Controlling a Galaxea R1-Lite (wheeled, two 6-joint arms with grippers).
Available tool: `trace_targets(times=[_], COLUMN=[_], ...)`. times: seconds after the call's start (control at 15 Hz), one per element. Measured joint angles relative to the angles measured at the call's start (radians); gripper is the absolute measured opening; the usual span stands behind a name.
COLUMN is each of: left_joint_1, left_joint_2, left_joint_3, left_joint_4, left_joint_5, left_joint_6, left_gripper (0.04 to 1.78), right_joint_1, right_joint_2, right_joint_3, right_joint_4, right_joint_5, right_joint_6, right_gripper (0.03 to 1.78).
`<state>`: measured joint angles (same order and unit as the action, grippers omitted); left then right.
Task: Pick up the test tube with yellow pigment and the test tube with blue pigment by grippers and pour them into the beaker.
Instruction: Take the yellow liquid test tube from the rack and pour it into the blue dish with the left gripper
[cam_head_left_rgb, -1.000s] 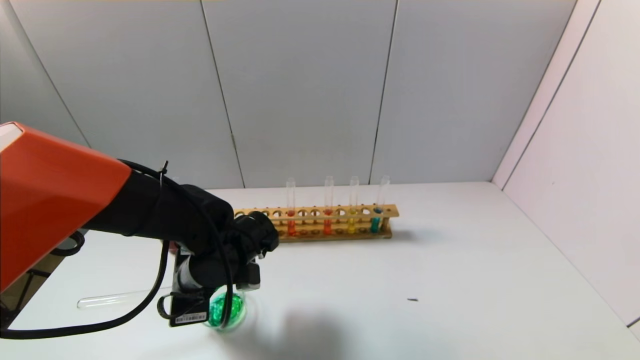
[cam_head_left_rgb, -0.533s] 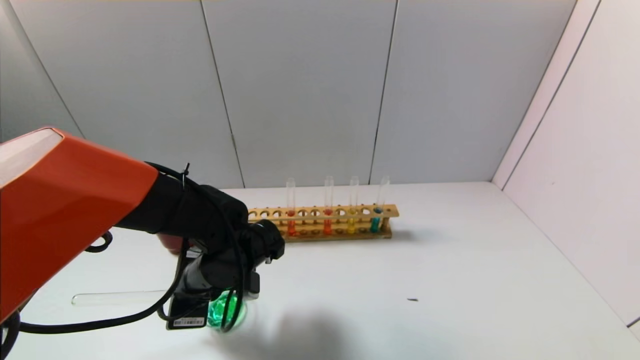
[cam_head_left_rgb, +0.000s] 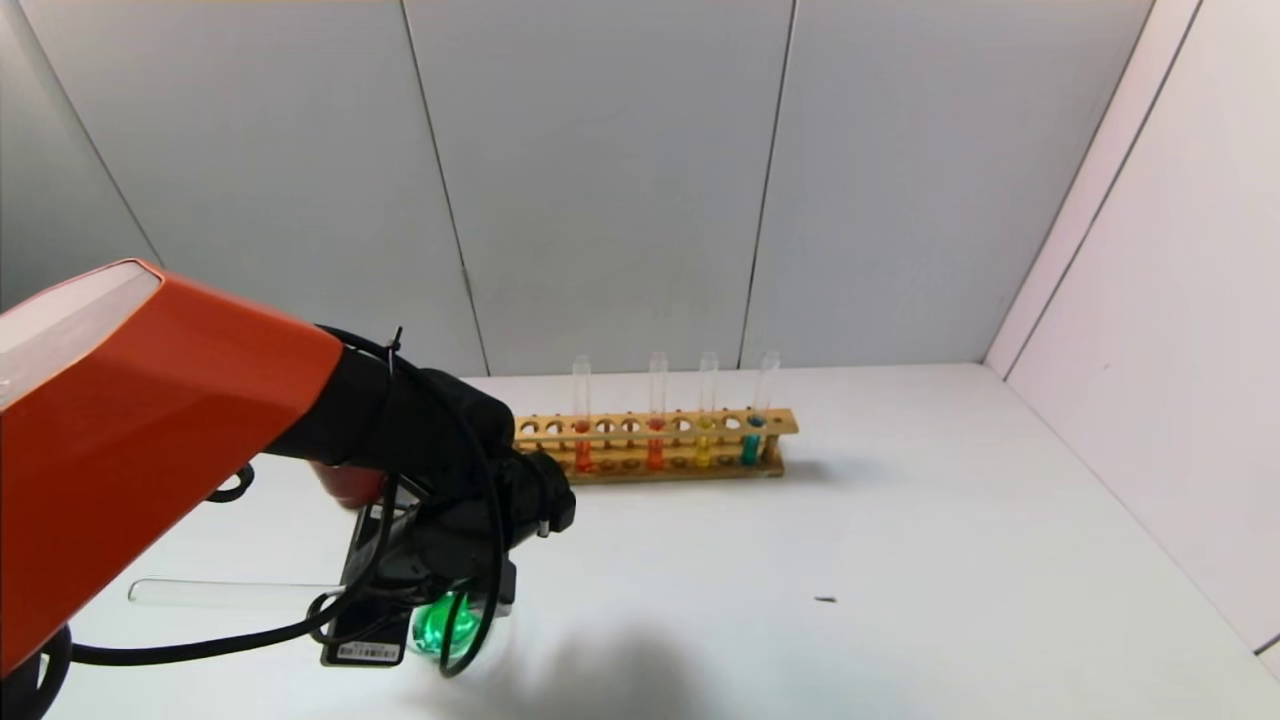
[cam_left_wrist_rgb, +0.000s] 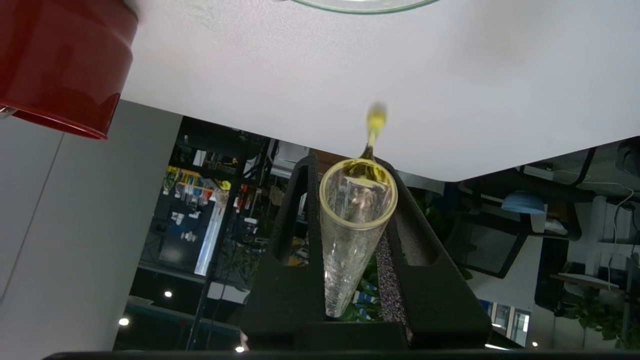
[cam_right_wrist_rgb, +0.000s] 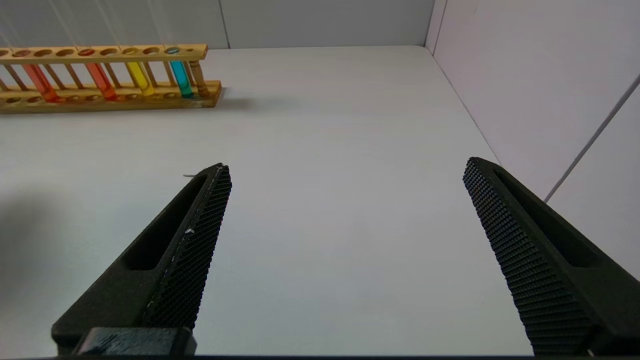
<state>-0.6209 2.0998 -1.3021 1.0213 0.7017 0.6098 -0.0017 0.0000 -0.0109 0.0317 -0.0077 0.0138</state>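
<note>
At lower left we keep our left gripper (cam_left_wrist_rgb: 357, 240) clamped on the near-empty test tube with yellow pigment (cam_left_wrist_rgb: 356, 235), mouth tipped at the green-filled beaker (cam_head_left_rgb: 447, 628). Our right gripper (cam_right_wrist_rgb: 345, 255) waits, jaws wide, holding nothing.

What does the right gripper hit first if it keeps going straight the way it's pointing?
Probably nothing close. The open right gripper points across bare table toward the far wall; the tube rack sits off to one side. Depth is unclear.

Four filled tubes stand in one wooden rack (cam_head_left_rgb: 655, 445) beyond the left pincer (cam_left_wrist_rgb: 357, 165); one emptied tube (cam_left_wrist_rgb: 352, 235) within it; one beaker (cam_head_left_rgb: 445, 628); one red cup (cam_left_wrist_rgb: 60, 65).
</note>
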Motion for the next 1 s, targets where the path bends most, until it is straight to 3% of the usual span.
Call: trace_targets(times=[1.0], left_joint_1=[-0.012], left_joint_2=[0.020], left_joint_3=[-0.029], left_joint_4=[0.029], left_joint_5=[0.000], left_joint_6=[-0.003], left_gripper=[0.34], right_joint_1=[0.000], right_joint_2=[0.000], right_joint_3=[0.000], right_joint_4=[0.000], right_joint_5=[0.000], right_joint_6=[0.000], right_gripper=[1.70])
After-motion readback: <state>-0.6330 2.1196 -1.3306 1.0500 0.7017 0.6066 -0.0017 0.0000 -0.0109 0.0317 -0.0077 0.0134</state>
